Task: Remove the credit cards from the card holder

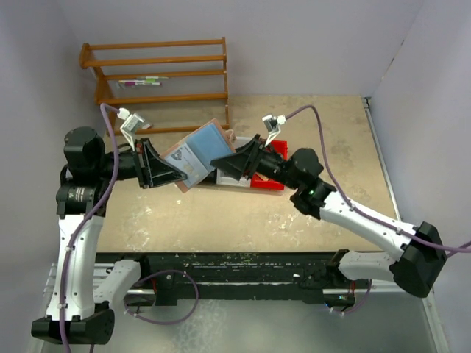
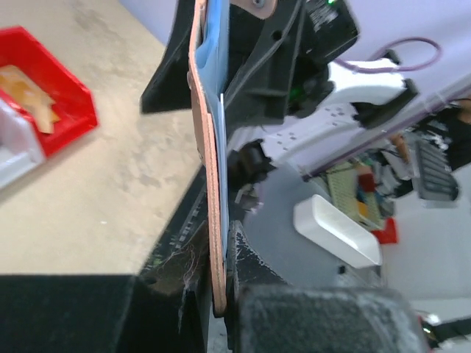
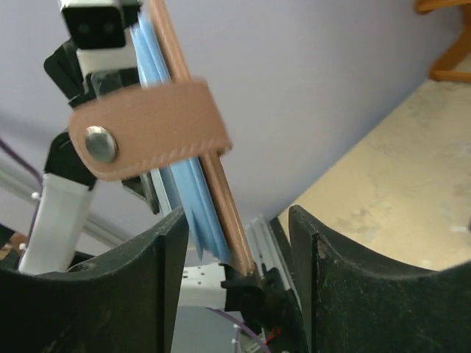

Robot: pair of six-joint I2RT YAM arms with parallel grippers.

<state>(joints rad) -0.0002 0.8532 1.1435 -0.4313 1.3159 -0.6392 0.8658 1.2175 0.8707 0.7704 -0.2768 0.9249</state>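
The card holder [image 1: 197, 153] hangs open above the table, pinkish-brown outside and light blue inside. A pale printed card [image 1: 182, 157] sits in its left pocket. My left gripper [image 1: 163, 173] is shut on the holder's left edge; in the left wrist view the holder [image 2: 214, 191] runs edge-on, pinched between the jaws of the gripper [image 2: 224, 290]. My right gripper [image 1: 227, 162] is open at the holder's right edge. In the right wrist view the holder [image 3: 221, 198] stands between the spread fingers [image 3: 151, 294] without touching them, its strap tab [image 3: 151, 129] folded across.
A red bin [image 1: 269, 182] lies on the table under the right gripper, with a golden-tan piece [image 2: 26, 87] in it and a white bin [image 2: 13, 151] beside it. A wooden rack [image 1: 158, 73] stands at the back left. Walls close in on both sides.
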